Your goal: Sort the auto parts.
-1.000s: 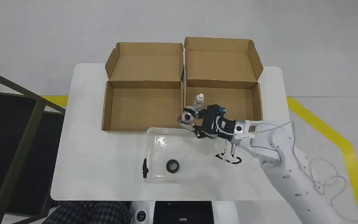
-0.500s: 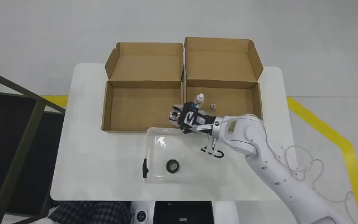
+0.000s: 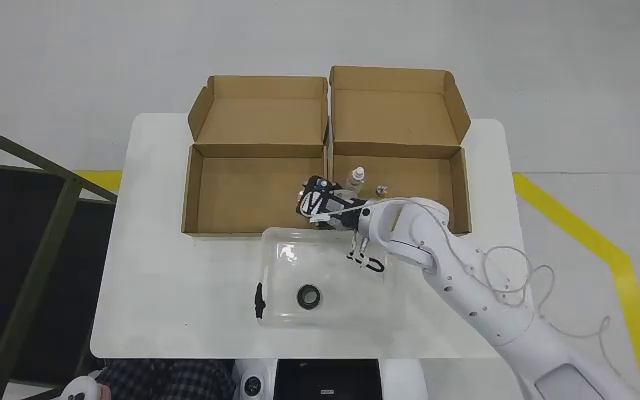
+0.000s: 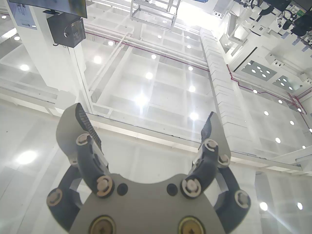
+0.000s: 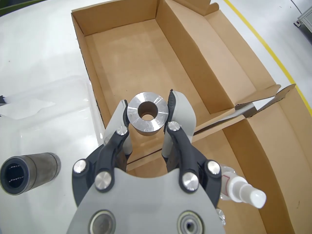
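From the top view, the right gripper hangs over the right end of the left box, close to the wall it shares with the right box. From this height its fingers and load blur into one dark and pale lump, so the grip cannot be judged here. A white spray bottle and a small metal piece lie in the right box. Nearer the robot, a clear tray on the white table holds a dark cylinder. A small black part at the tray's left wall is too small to identify.

In the left wrist view, the left gripper points up at a ceiling, its fingers spread wide with nothing between them.

In the right wrist view, the right gripper is closed on a metal bushing, bore facing the camera, one finger pressed on each side. Its lower end is hidden behind the fingers. It hangs above the floor of the left box. The dark cylinder stands upright in the clear tray. The spray bottle is partly hidden by the gripper body.
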`<state>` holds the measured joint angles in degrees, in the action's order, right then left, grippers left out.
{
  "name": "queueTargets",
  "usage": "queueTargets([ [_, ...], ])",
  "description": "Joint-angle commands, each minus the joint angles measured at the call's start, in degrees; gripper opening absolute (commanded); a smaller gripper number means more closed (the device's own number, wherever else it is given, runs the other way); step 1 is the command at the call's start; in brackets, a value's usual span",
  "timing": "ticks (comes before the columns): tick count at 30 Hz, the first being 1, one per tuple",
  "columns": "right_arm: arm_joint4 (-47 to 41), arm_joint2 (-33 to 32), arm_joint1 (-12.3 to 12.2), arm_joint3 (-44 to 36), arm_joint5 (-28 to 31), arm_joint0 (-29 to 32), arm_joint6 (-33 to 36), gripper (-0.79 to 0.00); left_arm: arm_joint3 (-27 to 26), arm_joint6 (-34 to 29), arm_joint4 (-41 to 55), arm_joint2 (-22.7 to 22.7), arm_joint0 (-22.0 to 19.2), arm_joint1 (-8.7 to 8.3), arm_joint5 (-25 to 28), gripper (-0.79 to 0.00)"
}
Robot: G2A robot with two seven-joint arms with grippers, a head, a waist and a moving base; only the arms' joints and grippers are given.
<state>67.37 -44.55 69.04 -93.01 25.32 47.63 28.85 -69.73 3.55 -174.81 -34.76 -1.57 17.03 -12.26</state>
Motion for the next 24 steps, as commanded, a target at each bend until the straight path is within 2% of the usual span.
queueTargets([
  [1,-0.01,0.68,0.38,0.82,-0.19,-0.67,0.76,-0.785,0.0,0.0,0.0,0.0,0.0,0.0,0.0,0.0],
  [11,-0.37,3.39,2.24,4.24,-0.84,-3.47,3.87,-0.785,0.0,0.0,0.0,0.0,0.0,0.0,0.0,0.0],
  [14,-0.5,4.09,2.78,4.92,-0.84,-4.21,4.63,-0.736,0.0,0.0,0.0,0.0,0.0,0.0,0.0,0.0],
  [24,-0.65,5.57,4.17,7.33,-0.09,-5.58,6.38,-0.64,0.0,0.0,0.0,0.0,0.0,0.0,0.0,0.0],
])
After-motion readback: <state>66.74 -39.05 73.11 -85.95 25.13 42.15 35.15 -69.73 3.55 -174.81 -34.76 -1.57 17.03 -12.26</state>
